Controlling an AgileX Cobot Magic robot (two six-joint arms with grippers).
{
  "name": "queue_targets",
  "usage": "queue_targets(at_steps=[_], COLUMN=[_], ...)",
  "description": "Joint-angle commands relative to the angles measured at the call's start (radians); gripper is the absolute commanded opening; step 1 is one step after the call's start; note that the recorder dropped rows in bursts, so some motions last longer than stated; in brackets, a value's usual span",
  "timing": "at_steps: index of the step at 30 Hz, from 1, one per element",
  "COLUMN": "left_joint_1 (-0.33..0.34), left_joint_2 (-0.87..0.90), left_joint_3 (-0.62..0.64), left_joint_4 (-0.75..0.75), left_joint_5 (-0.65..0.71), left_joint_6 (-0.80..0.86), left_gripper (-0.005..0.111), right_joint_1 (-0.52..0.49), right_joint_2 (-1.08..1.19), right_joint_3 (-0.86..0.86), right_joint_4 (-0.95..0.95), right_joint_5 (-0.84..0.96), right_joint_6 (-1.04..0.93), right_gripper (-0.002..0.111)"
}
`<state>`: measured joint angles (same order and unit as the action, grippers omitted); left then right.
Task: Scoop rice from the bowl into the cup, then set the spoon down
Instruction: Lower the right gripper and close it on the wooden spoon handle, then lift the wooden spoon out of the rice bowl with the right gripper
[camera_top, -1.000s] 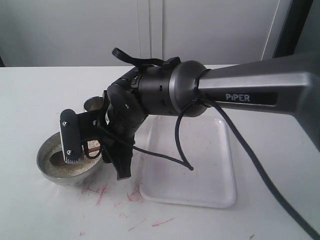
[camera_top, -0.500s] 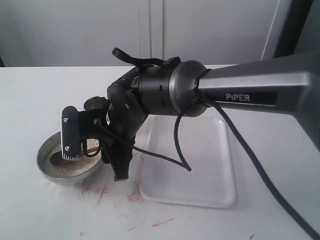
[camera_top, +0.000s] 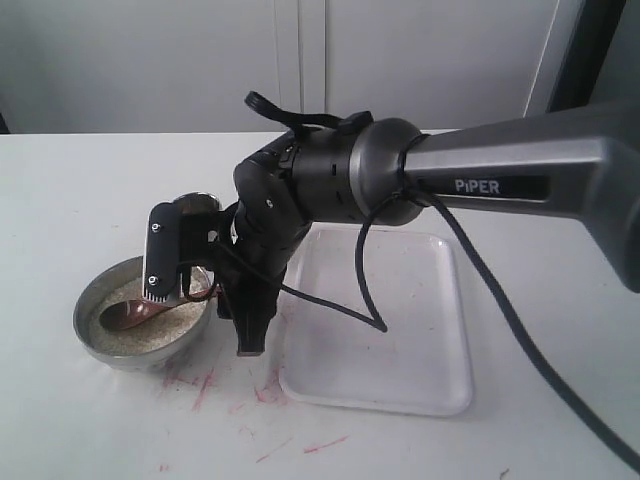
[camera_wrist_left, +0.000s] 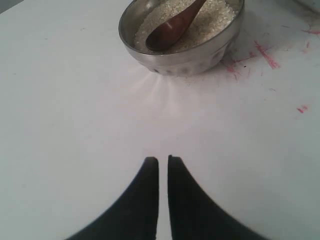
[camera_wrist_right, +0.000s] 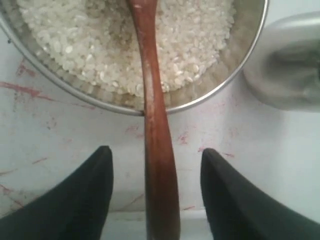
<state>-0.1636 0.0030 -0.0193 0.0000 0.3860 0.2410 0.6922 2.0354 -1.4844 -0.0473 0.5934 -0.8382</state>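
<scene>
White "PiPER" lettering (camera_top: 484, 186) marks the arm (camera_top: 560, 150) whose released right pincer (camera_wrist_right: 156, 151) straddles the spoon (camera_wrist_right: 149, 75)

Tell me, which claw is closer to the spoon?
Right. The right claw is open around the spoon. The left claw hangs over the table, apart from the bowl.

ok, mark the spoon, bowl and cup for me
spoon (camera_wrist_right: 156, 130), right wrist view, middle of the handle.
bowl (camera_wrist_left: 185, 60), left wrist view, outer steel wall.
cup (camera_wrist_right: 292, 65), right wrist view, side wall.
</scene>
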Motion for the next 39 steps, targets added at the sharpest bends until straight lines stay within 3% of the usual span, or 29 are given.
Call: queue_targets(at_steps=[1, 19, 25, 31, 34, 39], left_joint_1=[-0.002, -0.002, -0.002, -0.002, -0.002, -0.002], left_joint_2=[-0.003, -0.003, -0.003, -0.003, -0.003, -0.003], left_joint_3=[0.009, 0.009, 0.009, 0.009, 0.009, 0.009], left_joint_4=[0.0, 0.0, 0.0, 0.0, 0.0, 0.0], left_joint_5=[0.033, 0.033, 0.033, 0.033, 0.033, 0.033], left_joint_6=[-0.006, -0.006, -0.006, -0.006, -0.006, -0.006], left_gripper=[0.014, 0.014, 0.014, 0.014, 0.014, 0.014], right_joint_1=[-0.007, -0.007, -0.007, 0.054, 0.127, 0.199], right_joint_2=[0.003, 0.004, -0.044, -0.126, -0.135, -0.135], right_joint_3=[-0.003, -0.003, -0.003, -0.009, -0.009, -0.009], right_joint_4=[0.047, 0.053, 0.03, -0.223, -0.509, -0.769], right_joint_5=[-0.021, -0.021, -0.012, 0.101, 0.171, 0.231], right_joint_6=[0.005, 0.005, 0.005, 0.008, 0.171, 0.333], right_gripper=[0.047, 0.003, 0.0, 0.0, 0.0, 0.0])
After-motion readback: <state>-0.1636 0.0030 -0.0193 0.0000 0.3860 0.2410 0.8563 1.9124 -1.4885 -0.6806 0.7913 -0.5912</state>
